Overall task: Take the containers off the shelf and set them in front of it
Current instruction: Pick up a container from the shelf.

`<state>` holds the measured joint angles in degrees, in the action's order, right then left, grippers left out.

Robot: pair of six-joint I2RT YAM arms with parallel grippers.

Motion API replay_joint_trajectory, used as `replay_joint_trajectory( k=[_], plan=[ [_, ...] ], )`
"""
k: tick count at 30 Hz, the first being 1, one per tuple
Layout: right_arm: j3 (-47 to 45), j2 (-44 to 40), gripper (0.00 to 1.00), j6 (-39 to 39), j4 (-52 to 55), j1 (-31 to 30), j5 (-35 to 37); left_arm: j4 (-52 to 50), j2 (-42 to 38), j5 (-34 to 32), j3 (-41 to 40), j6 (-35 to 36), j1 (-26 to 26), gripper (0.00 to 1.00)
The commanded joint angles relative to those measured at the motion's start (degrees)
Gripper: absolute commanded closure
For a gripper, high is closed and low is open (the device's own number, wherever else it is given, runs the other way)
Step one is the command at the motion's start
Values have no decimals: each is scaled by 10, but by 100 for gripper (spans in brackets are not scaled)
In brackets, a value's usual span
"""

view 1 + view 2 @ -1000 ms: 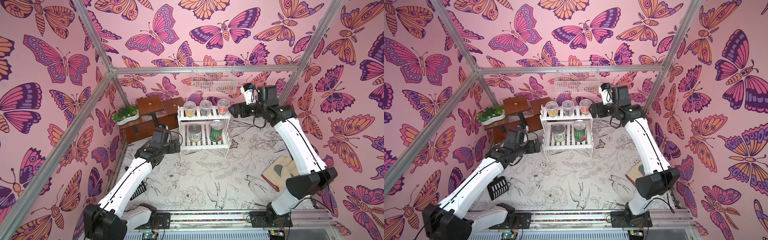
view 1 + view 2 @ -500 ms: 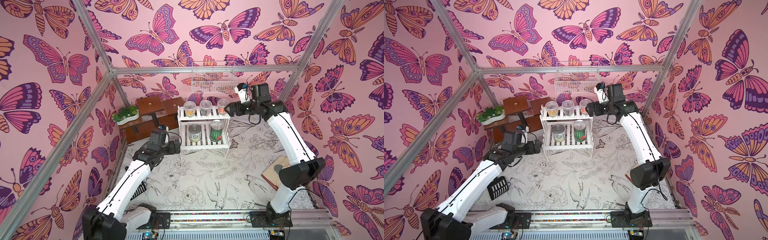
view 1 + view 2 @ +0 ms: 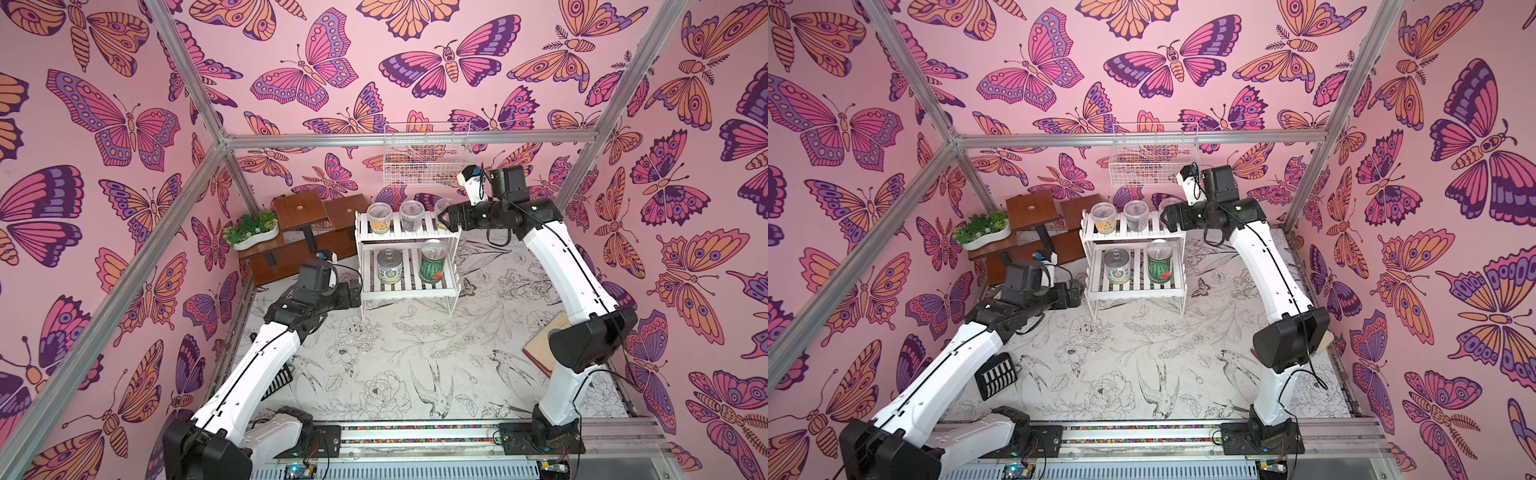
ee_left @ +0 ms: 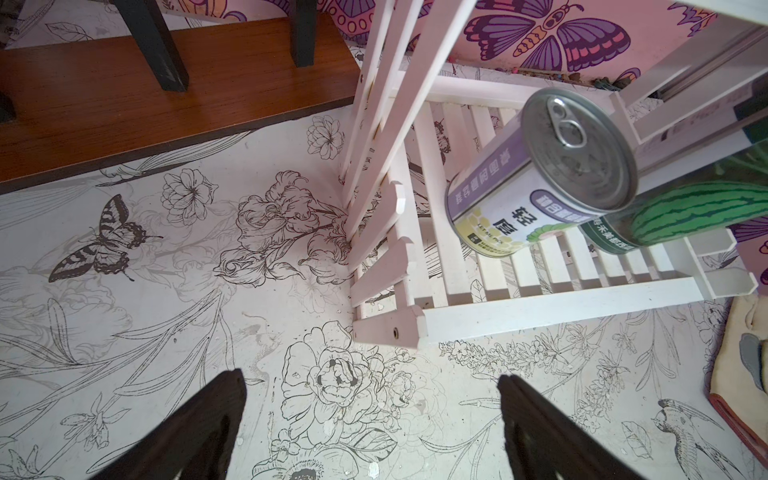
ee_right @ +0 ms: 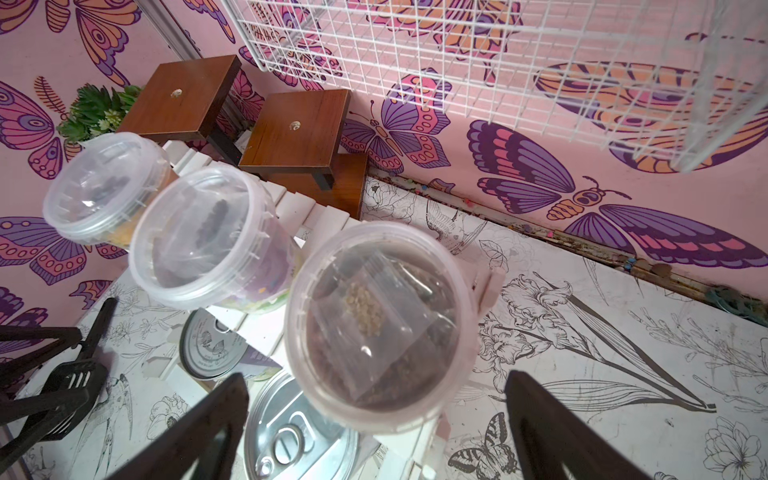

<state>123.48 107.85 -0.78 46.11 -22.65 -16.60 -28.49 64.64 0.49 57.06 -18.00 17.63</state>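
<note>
The white two-tier shelf (image 3: 405,237) (image 3: 1133,232) holds three clear lidded cups on top: yellow (image 3: 379,216), dark (image 3: 410,215), and a third (image 3: 444,205) half hidden behind my right gripper (image 3: 446,218). In the right wrist view that cup (image 5: 380,324) lies between the tips of my open right gripper (image 5: 376,419), with a gap on each side. The lower tier carries the white-green can (image 3: 389,267) (image 4: 540,174) and the watermelon can (image 3: 433,262) (image 4: 685,212). My left gripper (image 3: 355,291) (image 4: 372,399) is open and empty, low beside the shelf's front left leg.
A white wire basket (image 3: 428,158) hangs on the back wall just above my right wrist. The brown stepped stand (image 3: 307,232) with a white planter (image 3: 251,228) stands left of the shelf. A black slotted scoop (image 3: 996,376) lies near the left arm, and a tan glove (image 3: 544,349) at the right.
My right arm has swung left, bringing its open gripper up to the rightmost cup on the top tier. The left gripper has barely shifted by the lower tier.
</note>
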Motion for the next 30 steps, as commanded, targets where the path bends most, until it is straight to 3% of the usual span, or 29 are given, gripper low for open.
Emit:
replay_joint_trajectory(
  k=[1,16,20,26,30],
  plan=[
    [34,18,1,9,-4,-6,16,8,-9,7,-11,8,-3,0],
    [86,66,0,9,16,-14,43,15,-9,3,-16,10,-3,0],
    [86,68,9,8,20,-15,45,18,-8,2,-18,10,-3,0],
    [87,71,34,5,23,-16,45,20,-8,-1,-19,11,-4,0],
    [90,69,43,2,21,-16,45,21,-10,-4,-20,10,-4,0]
  ],
)
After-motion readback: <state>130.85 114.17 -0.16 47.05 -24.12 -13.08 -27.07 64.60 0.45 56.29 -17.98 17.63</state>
